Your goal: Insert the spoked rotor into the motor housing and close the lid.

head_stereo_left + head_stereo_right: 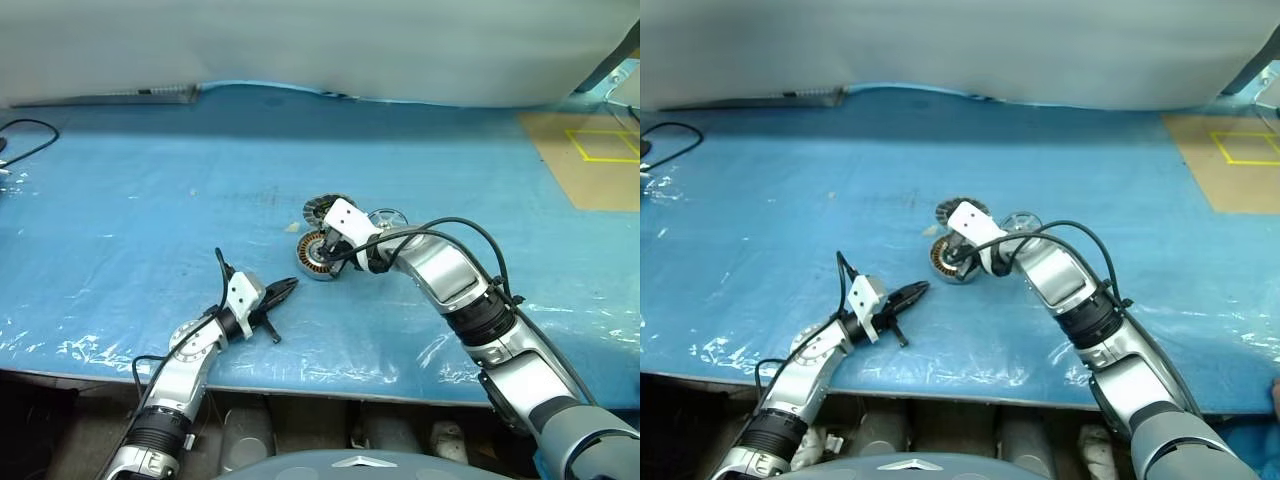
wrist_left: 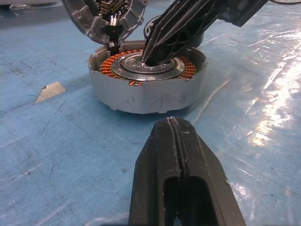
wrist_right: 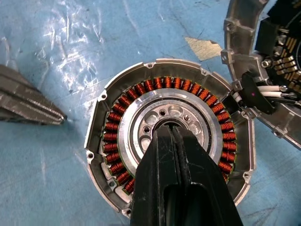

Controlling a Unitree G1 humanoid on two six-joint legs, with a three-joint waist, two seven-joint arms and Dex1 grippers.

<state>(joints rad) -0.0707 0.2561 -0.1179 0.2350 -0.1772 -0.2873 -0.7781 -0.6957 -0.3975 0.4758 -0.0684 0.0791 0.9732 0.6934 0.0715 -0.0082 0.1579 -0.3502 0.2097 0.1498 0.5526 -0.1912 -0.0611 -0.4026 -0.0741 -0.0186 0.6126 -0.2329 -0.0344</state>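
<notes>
The right gripper (image 3: 171,134), clenched empty, is angled down into the motor housing (image 2: 146,89); the left gripper (image 1: 283,290), clenched, is held level nearby.

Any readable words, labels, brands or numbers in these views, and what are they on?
None. The motor housing, the lid and the blue table cover carry no readable writing.
The yellow outline on the brown board is a plain marking, not text.

A blue plastic sheet (image 1: 150,190) is covering the table, wrinkling along its near edge. A black cable (image 1: 30,140) is curling at far left. Brown cardboard (image 1: 590,160) with yellow tape is lying far right.
</notes>
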